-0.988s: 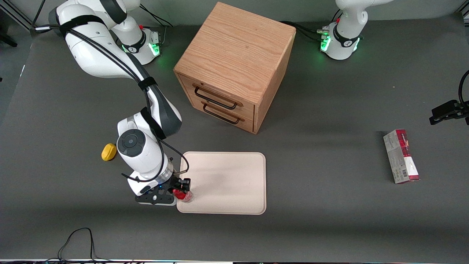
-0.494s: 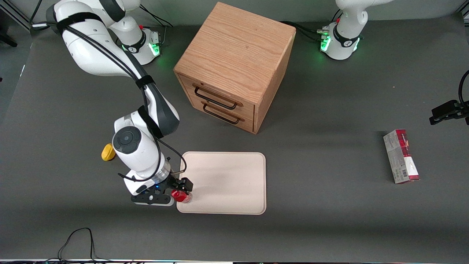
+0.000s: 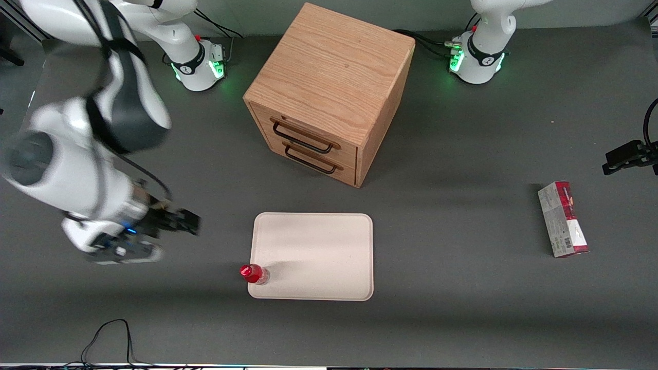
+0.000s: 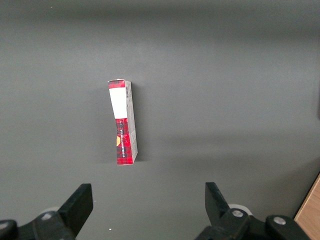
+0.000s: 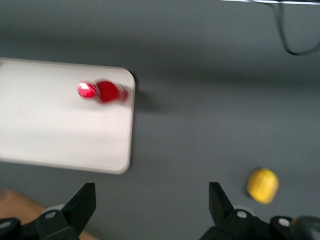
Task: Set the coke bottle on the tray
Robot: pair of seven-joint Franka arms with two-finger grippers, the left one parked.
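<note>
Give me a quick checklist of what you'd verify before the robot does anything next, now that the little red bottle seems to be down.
1. Coke bottle on the tray: ok, in its front left corner.
2. Bottle upright: ok.
3. Gripper apart from the bottle: ok, open, empty, toward the working arm's end.
4. Bottle safely inside the rim: cannot tell, it stands very near the edge.
5. Drawer cabinet apart from the tray: ok.

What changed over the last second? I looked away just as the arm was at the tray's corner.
The gripper let go of the coke bottle, now open, and pulled away up toward the working arm's end of the table. The bottle stands upright on the tray corner. Tray, wooden cabinet and red-and-grey carton stayed put.
</note>
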